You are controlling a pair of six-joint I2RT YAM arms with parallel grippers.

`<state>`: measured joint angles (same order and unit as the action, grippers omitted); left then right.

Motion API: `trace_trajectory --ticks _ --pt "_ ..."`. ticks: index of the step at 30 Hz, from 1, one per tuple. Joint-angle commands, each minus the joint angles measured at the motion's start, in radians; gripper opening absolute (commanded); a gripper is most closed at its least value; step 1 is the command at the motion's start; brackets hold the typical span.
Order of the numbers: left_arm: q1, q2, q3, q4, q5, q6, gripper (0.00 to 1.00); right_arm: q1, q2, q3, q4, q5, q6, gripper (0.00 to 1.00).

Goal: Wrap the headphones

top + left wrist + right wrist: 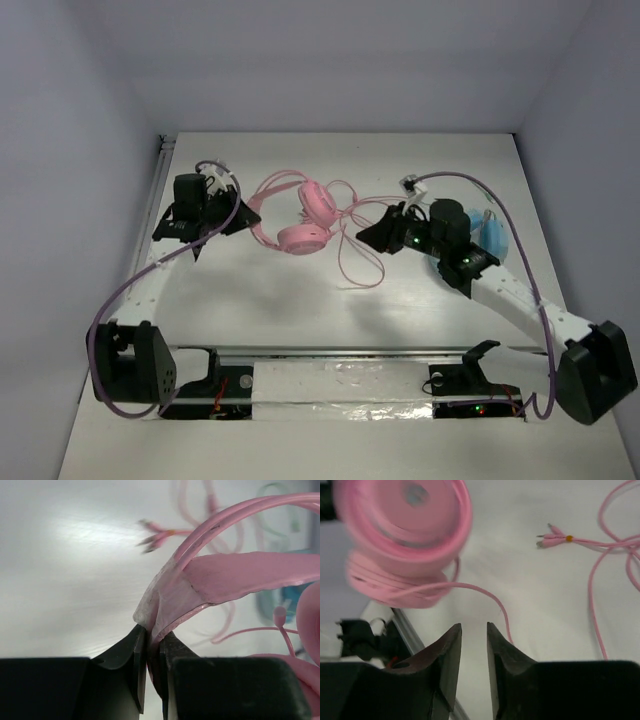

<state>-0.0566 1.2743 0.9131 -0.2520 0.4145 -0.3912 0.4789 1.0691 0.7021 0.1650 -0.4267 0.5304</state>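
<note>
The pink headphones (pixel 305 215) hang from my left gripper above the table's middle, ear cups side by side, the headband (pixel 262 200) arching left. My left gripper (pixel 238 216) is shut on the middle of the headband (pixel 240 575), pinched between its jaws (pixel 152 630). The thin pink cable (pixel 352 262) loops loosely to the right of the cups; its plug end (pixel 552 537) lies on the table. My right gripper (pixel 363 236) is slightly open and empty (pixel 473 626), just right of the ear cups (pixel 405 525). The cable (pixel 490 594) runs past the outside of its right finger.
Light blue headphones (pixel 490 235) with a green cable lie under the right arm at the right and show blurred in the left wrist view (pixel 280 595). A metal rail (pixel 350 352) runs along the near table edge. White walls enclose the table.
</note>
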Motion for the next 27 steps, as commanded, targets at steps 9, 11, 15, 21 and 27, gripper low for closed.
trace_trajectory --ticks 9,11,15,21,27 --pt "-0.008 -0.11 0.174 0.241 0.365 -0.311 0.0 0.053 0.175 0.014 0.29 -0.096 -0.179 0.81" --pt "-0.008 -0.125 0.185 0.244 0.383 -0.347 0.0 0.053 0.215 0.002 0.379 -0.101 -0.17 0.81" --pt "0.014 -0.144 0.199 0.298 0.429 -0.406 0.0 0.053 0.305 -0.032 0.543 -0.164 -0.112 0.74" --pt "0.023 -0.181 0.204 0.381 0.426 -0.512 0.0 0.053 0.359 -0.061 0.699 -0.237 -0.05 0.71" --pt "0.032 -0.161 0.276 0.379 0.411 -0.538 0.0 0.063 0.37 -0.087 0.743 -0.294 -0.049 0.62"
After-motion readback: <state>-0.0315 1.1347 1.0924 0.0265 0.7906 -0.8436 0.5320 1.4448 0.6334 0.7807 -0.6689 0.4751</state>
